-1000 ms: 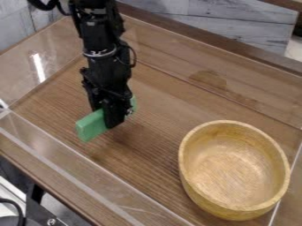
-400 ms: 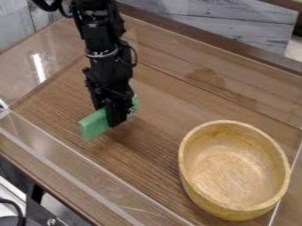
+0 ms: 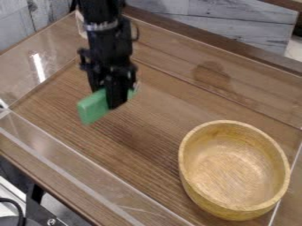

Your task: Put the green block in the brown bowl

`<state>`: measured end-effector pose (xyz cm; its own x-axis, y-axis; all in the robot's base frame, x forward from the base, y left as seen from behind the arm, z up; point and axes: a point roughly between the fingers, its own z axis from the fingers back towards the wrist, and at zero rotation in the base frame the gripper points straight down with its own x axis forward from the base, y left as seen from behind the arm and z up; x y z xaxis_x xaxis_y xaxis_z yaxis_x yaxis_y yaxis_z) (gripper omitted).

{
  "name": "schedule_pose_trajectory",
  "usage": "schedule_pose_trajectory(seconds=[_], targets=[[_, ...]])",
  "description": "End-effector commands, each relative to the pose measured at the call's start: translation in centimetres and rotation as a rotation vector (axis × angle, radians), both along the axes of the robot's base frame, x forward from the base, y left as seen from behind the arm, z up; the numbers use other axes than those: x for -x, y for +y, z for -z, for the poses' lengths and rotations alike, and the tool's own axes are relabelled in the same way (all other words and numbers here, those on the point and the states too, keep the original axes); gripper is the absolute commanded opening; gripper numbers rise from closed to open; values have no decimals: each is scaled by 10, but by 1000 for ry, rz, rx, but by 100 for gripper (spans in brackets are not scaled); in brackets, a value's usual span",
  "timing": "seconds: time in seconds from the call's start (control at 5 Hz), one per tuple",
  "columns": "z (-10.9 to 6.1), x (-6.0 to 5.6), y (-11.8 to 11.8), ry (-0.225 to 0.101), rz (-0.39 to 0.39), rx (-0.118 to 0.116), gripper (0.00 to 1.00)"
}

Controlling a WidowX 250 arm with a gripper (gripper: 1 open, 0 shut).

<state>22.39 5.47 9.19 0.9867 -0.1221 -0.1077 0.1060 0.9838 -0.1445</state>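
Note:
My gripper [image 3: 116, 95] points straight down at the left of the table and is shut on the green block [image 3: 95, 107]. The block is a bright green flat bar, tilted, its lower left end sticking out from the black fingers and hanging a little above the wood. Its upper right end shows beside the fingers; the middle is hidden by them. The brown bowl [image 3: 234, 168], a wide light wooden bowl with a thick rim, sits empty at the lower right, well apart from the gripper.
A clear plastic wall [image 3: 71, 190] runs along the near and left edges of the wooden table [image 3: 177, 97]. A grey panel [image 3: 236, 22] stands behind the table's far edge.
The gripper has risen with the green block in it, lifting the block off the table. The bowl has not moved.

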Motion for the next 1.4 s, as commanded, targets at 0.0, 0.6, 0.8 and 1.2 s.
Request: schedule_pose_trajectory(seconds=[0.0, 0.6, 0.8, 1.2], targets=[[-64, -14, -27, -76, -24, -27, 0], [-79, 46, -179, -120, 266, -15, 0], [-58, 45, -206, -148, 288, -30, 0], [-55, 42, -190, -190, 202, -42, 0]])
